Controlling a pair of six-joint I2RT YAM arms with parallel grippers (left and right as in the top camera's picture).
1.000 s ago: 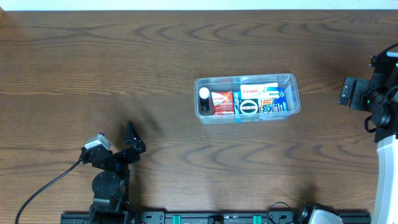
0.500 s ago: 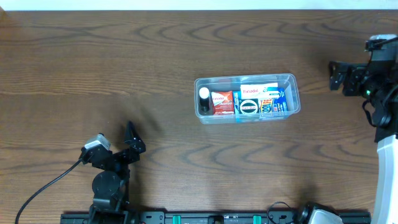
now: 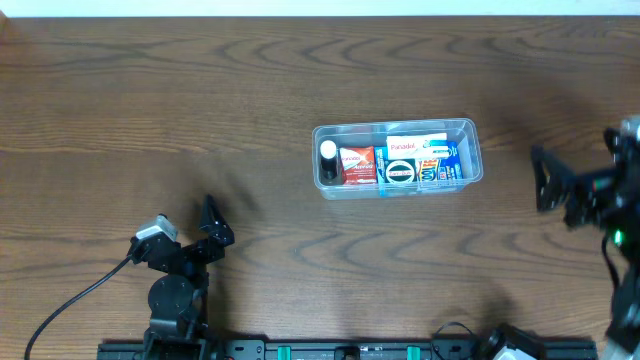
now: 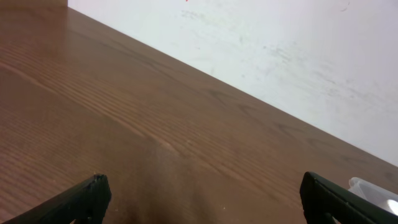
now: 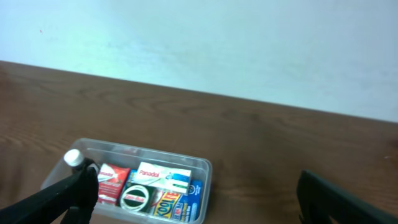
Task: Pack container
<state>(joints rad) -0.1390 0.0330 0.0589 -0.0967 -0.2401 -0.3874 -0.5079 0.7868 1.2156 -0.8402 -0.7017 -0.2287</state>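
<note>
We are looking at the container (image 3: 472, 150), which is sitting on the wooden table (image 3: 200, 100) right of centre. It is holding a white-capped bottle (image 3: 328, 160) at its left end, then a red box (image 3: 358, 164), a round tin (image 3: 400, 172), a white box (image 3: 416, 143) and a blue box (image 3: 445, 165). The right gripper (image 3: 545, 180) is hovering to its right, apart from it, jaws spread wide and empty. The left gripper (image 3: 216, 224) is sitting near the front left, well apart, likewise gaping with nothing between its fingers.
</note>
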